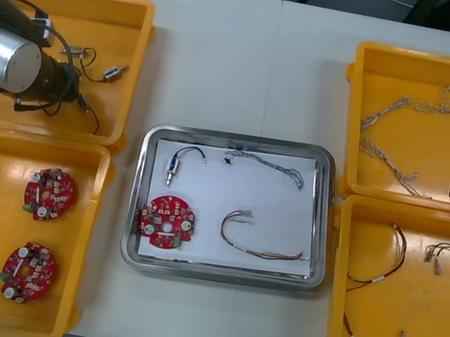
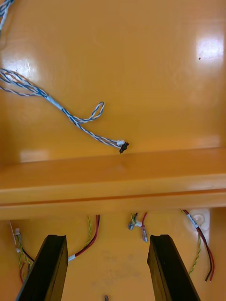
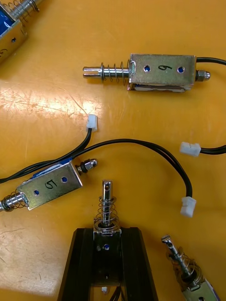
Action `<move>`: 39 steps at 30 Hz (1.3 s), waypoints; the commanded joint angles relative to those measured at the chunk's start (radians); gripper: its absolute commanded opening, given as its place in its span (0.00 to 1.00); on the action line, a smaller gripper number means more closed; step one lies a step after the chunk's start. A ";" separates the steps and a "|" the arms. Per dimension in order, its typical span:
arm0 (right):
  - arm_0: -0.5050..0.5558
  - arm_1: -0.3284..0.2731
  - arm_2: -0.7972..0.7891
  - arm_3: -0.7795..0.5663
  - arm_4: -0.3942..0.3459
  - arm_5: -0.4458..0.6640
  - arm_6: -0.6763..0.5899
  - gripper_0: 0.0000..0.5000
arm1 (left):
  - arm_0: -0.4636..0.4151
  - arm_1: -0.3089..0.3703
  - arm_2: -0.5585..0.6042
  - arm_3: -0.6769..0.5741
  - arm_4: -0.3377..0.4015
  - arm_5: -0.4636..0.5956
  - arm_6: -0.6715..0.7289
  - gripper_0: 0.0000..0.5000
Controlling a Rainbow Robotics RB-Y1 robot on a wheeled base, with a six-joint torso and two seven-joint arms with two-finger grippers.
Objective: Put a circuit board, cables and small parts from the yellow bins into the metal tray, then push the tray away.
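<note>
small metal part (image 3: 107,200) in left end effector (image 3: 106,233), low inside yellow bin (image 1: 103,20)

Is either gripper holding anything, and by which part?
The left gripper holds a small metal part by its boxy body, spring end sticking out. The right gripper holds nothing.

The left arm (image 1: 4,60) comes in from the left side, and its silver wrist (image 1: 0,59) points to the right. The left gripper (image 3: 107,235) has its black fingers (image 3: 82,263) near together, clamped on a small metal part (image 3: 106,211). The right gripper (image 2: 107,242) moves at the right side with its fingers wide apart, and it holds nothing.
</note>
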 commanded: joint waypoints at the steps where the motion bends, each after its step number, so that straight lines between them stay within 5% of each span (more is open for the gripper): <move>1: 0.061 -0.043 -0.040 -0.074 -0.014 0.003 -0.018 1.00 | -0.043 -0.008 -0.009 -0.007 0.018 -0.010 -0.078 0.00; 27: 0.185 -0.074 -0.123 -0.211 -0.072 0.003 -0.013 1.00 | -0.045 0.006 0.121 -0.325 0.070 0.439 -0.081 0.00; 39: 0.185 -0.074 -0.158 -0.209 -0.101 0.003 -0.019 1.00 | -0.045 0.009 0.115 -0.495 0.107 0.637 0.043 0.00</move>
